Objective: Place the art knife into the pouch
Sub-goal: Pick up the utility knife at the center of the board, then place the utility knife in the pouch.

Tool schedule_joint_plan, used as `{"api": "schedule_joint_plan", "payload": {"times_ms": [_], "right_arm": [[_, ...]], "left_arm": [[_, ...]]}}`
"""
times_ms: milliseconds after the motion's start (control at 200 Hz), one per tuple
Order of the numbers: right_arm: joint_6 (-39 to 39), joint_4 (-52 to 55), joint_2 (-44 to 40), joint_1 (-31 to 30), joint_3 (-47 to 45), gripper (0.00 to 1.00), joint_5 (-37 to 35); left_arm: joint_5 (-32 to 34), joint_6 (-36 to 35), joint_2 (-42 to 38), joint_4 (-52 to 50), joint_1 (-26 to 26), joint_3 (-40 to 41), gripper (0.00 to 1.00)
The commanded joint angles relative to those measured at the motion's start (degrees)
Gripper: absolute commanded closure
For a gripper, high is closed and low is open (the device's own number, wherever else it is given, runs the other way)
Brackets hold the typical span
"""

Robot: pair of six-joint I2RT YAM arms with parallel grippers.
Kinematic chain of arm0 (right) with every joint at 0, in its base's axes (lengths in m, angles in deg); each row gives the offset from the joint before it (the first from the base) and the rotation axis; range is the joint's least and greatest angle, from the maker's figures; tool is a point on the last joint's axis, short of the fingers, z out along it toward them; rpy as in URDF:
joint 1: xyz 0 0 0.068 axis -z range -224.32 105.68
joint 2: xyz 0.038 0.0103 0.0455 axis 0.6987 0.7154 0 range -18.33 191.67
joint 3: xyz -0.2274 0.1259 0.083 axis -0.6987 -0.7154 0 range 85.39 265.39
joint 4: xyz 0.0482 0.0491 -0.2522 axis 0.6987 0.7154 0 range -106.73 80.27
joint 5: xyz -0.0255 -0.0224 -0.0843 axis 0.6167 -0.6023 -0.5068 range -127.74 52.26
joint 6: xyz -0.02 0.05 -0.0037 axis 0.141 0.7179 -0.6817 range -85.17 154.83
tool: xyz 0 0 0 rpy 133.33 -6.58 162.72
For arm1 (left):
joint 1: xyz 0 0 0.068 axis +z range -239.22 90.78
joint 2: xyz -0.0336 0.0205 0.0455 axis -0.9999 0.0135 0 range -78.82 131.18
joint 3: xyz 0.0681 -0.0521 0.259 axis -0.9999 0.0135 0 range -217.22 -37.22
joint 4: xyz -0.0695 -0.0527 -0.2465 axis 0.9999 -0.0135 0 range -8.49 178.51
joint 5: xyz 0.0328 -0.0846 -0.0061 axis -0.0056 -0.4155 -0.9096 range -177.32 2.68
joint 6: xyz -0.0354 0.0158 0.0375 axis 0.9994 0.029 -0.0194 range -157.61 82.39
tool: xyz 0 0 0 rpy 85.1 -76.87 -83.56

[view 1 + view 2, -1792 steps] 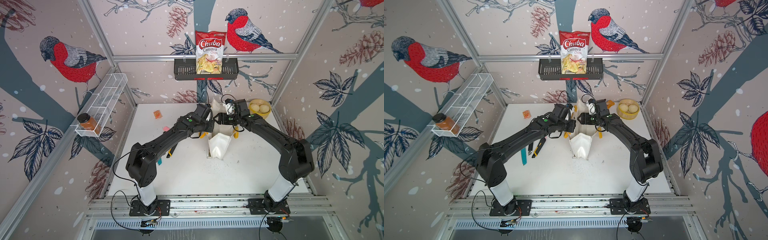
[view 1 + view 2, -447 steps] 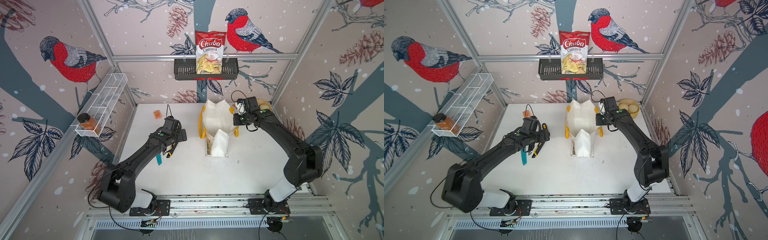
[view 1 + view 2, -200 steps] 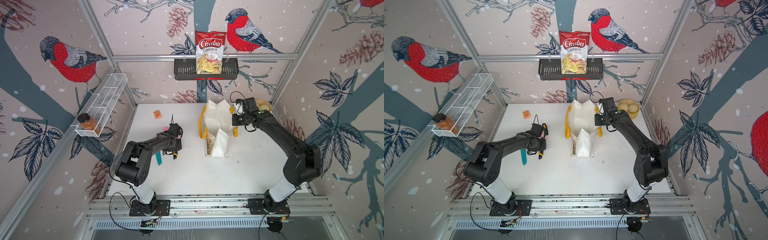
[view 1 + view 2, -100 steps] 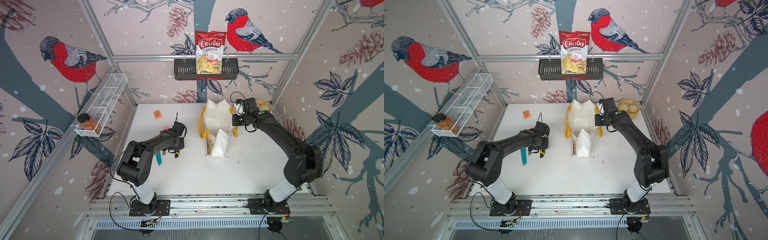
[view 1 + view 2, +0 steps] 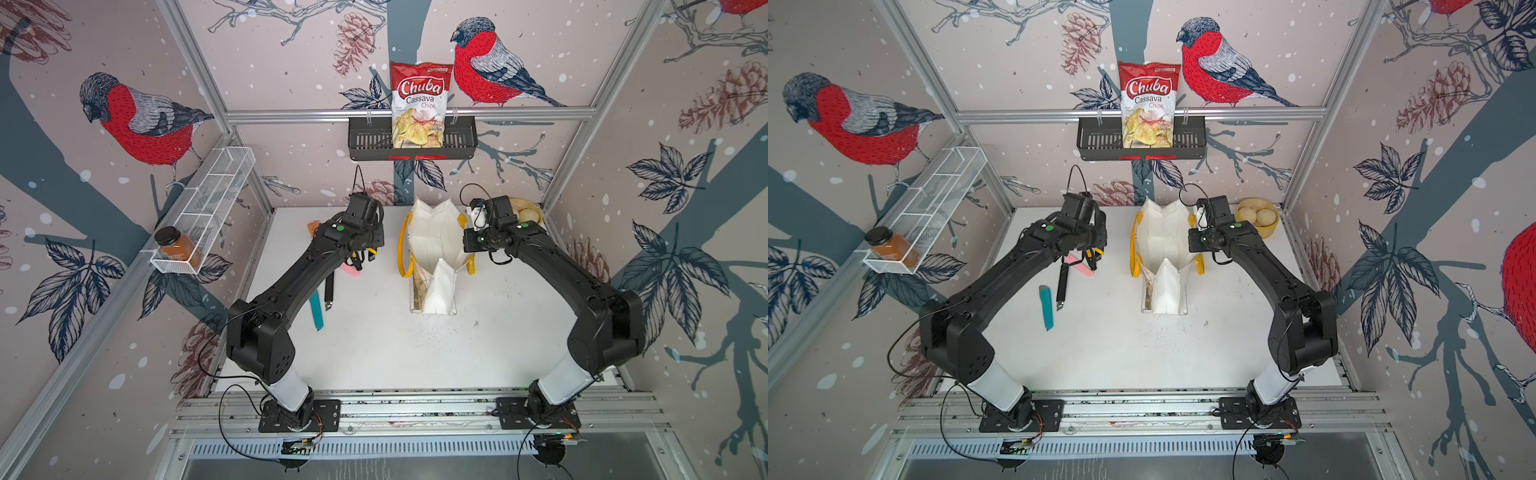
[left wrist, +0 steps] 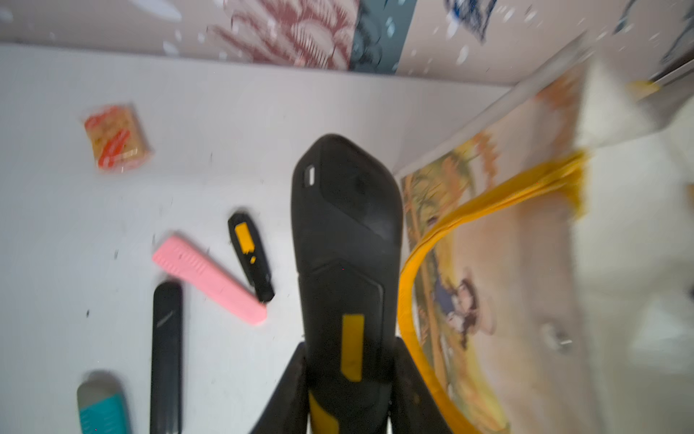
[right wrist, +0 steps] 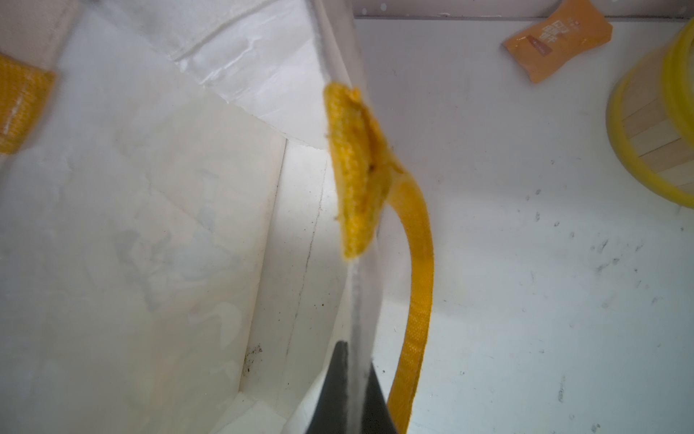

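The art knife [image 6: 347, 240], a thick black body with a tapered, rounded end, a yellow slider strip along its back and a small white mark near the end, is sitting clamped between the two black fingers of the left gripper [image 6: 349, 344], whose jaws are standing partly apart, pressing its sides. In both top views it is showing only as yellow and black bits under the wrist [image 5: 368, 252] [image 5: 1094, 254], hanging above the table [image 5: 395, 353] beside the pouch [image 5: 432, 232] and not in it. The pouch is standing with its mouth wide open, white inside [image 7: 150, 225], its printed face [image 6: 469, 263] and a yellow handle [image 6: 432, 263] turning toward the knife. The right gripper [image 7: 356, 390] is pinching the opposite rim with its jaws fully together on the fabric, next to the other handle [image 7: 417, 282]. Half a second ago the left wrist was lower over the loose cutters; now it is sitting higher, further back and closer to the pouch, while the right arm and the pouch are keeping their places. Lying on the table below are a pink cutter [image 6: 208, 280], a small black-and-yellow one [image 6: 249, 257] touching it, a long black one [image 6: 167, 357] and a teal one [image 6: 103, 409]. An orange packet [image 6: 116, 137] is lying near the back wall, and a yellow bowl [image 5: 1257, 218] is sitting in the far corner behind the right arm.
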Motion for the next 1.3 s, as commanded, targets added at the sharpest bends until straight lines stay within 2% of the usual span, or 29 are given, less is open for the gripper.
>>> {"api": "schedule_joint_plan", "payload": {"times_ms": [0, 250, 410, 785, 1031, 1131, 1296], "right_arm": [[-0.32, -1.85, -0.48, -0.22, 0.25, 1.00, 2.10], [-0.11, -2.65, -0.10, -0.56, 1.13, 1.00, 4.34], [0.37, -2.86, 0.40, -0.69, 1.13, 1.00, 4.00], [1.32, -3.75, -0.02, -0.14, 0.25, 1.00, 3.77], [1.78, -4.17, -0.79, 1.11, -1.44, 1.00, 3.28], [1.86, -4.54, -1.29, 1.20, -1.86, 1.00, 3.60], [2.05, -4.94, -1.30, 1.05, -1.95, 1.00, 4.63]], "left_arm": [[-1.02, -2.04, 3.35, -1.14, -1.25, -8.07, 0.84], [-8.06, -2.32, 17.77, -3.00, -3.65, -32.74, 0.85], [-12.50, -1.90, 24.67, -1.27, -6.49, -40.60, 0.85], [-17.51, -0.72, 31.90, 4.01, -9.56, -39.78, 0.86], [-19.30, -0.75, 32.92, 6.54, -10.57, -33.53, 0.86], [-20.32, -1.18, 34.85, 5.75, -10.70, -34.53, 0.86], [-21.67, -2.27, 39.77, 2.08, -10.88, -40.82, 0.85]]}}
